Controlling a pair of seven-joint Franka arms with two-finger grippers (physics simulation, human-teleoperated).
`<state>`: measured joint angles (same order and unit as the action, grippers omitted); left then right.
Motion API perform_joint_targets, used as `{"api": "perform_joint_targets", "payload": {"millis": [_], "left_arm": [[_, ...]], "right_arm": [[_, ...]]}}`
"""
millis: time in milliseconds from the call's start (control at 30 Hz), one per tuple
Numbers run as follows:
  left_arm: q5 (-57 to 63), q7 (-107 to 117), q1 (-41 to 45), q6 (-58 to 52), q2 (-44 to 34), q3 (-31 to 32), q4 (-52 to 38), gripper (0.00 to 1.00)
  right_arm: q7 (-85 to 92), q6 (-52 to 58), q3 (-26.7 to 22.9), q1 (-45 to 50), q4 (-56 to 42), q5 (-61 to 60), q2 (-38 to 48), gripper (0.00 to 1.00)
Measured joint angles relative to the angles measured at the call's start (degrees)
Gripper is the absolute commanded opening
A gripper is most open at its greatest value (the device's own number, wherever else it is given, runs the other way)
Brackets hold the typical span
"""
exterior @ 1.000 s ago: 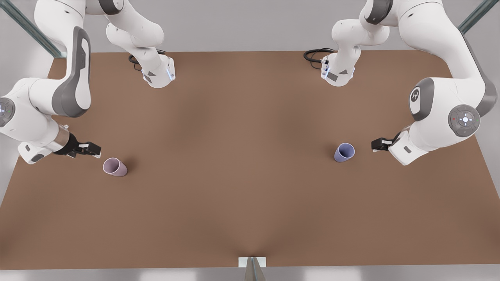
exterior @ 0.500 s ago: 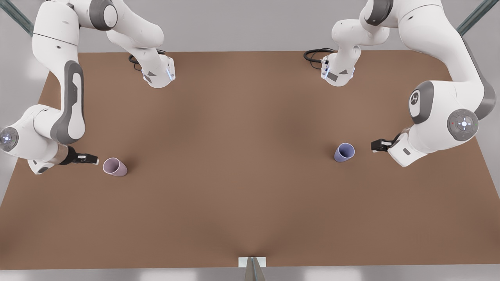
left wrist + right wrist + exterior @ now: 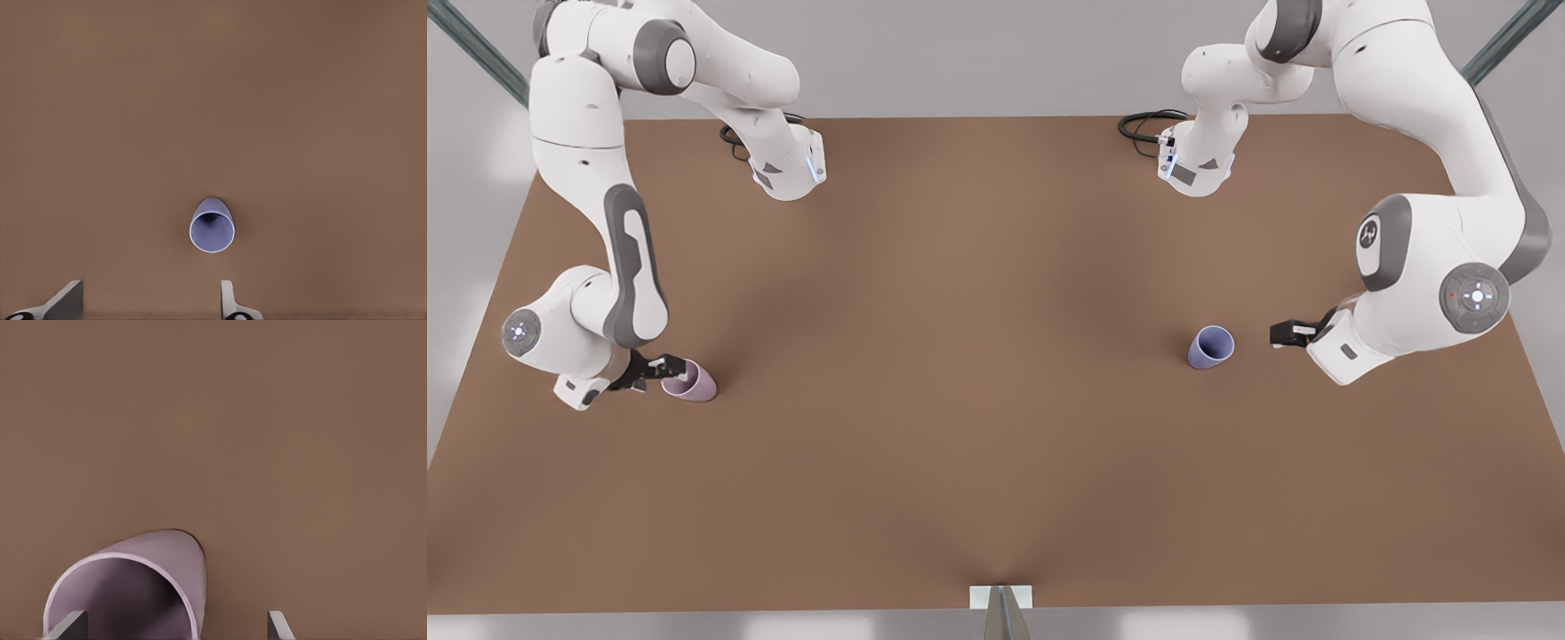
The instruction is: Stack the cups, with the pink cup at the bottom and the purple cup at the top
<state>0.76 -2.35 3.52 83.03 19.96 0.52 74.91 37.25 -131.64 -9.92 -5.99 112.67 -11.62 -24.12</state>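
Right gripper (image 3: 669, 366): open, we straddle the pink cup's (image 3: 690, 381) rim at the front view's left.
Left gripper (image 3: 1282, 333): open, near the purple cup (image 3: 1211, 347), not touching.
Progress: we judge nothing grasped or stacked; cups well apart.

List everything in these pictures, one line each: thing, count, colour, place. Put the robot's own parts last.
Small tapered pink cup: one, pale mauve-pink, upright, table's front-view left.
Small tapered purple cup: one, lavender-purple, upright, front-view right.
Flat brown table: one, under both cups.
Black cables: two coils, by the arm bases.
Right gripper: open, at the pink cup's rim.
Left gripper: open, beside the purple cup, apart from it.
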Motion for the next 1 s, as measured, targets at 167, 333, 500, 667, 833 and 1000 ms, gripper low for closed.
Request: {"api": "perform_joint_targets", "payload": {"millis": [167, 333, 500, 667, 833, 1000], "left_arm": [[0.0, 0.0, 0.0, -0.2, 0.4, 0.0, 0.1, 1.00], [-0.2, 0.0, 0.1, -0.2, 0.7, 0.0, 0.8, 1.00], [-1.1, 0.1, 0.1, -0.2, 1.1, 0.0, 1.0, 1.00], [-1.5, 0.1, 0.1, -0.2, 1.3, 0.0, 1.1, 1.00], [-1.6, 0.1, 0.1, -0.1, 1.6, 0.0, 1.1, 1.00], [-1.6, 0.1, 0.0, 0.0, 2.1, 0.0, 1.1, 1.00]], "right_arm": [[4.8, -3.3, 0.0, -0.3, 0.8, -0.2, -1.5, 0.90], [8.7, -5.1, 0.0, 0.0, 0.5, -0.4, -3.6, 0.37], [12.0, -4.5, 0.1, 0.4, -0.1, -0.7, -3.3, 0.21], [14.1, -3.7, 0.3, 0.3, -1.2, -0.4, -2.4, 0.21], [13.5, -0.7, 5.3, 1.3, -3.3, -0.1, 2.1, 0.21], [5.7, 3.9, 15.6, 10.5, -7.6, 0.0, 4.1, 0.21]]}}
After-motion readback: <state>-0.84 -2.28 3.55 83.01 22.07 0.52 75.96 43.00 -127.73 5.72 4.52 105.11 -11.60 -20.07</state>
